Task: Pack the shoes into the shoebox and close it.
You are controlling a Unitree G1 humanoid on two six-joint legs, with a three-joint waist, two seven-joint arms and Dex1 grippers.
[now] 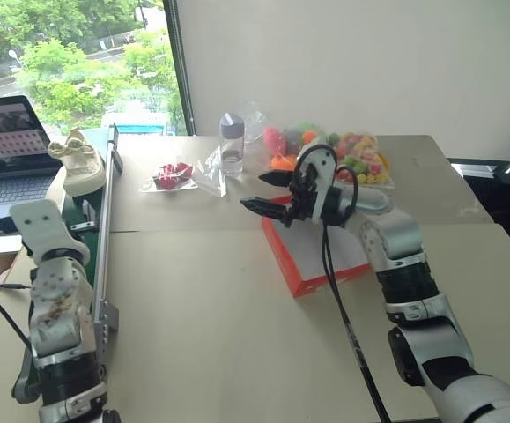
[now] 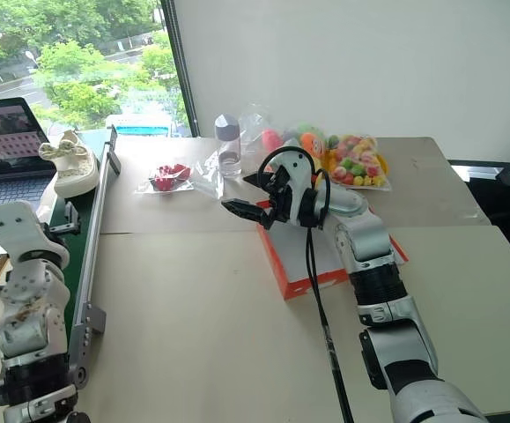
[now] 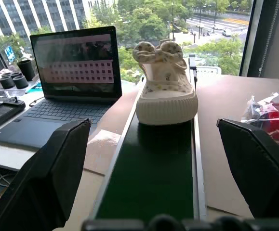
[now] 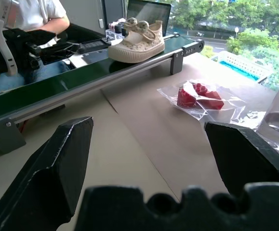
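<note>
One shoe [image 3: 166,82], one shoebox [image 1: 312,256], one laptop [image 3: 69,86], one bottle [image 1: 232,144], two toy bags [image 1: 173,175].

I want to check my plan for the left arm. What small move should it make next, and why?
Probably ease the left gripper forward along the green conveyor belt toward the cream-white shoe with a bow. The gripper is open and lined up with the shoe, which stands untouched farther along the belt. The red cardboard shoebox lies on the table under the right arm.
</note>
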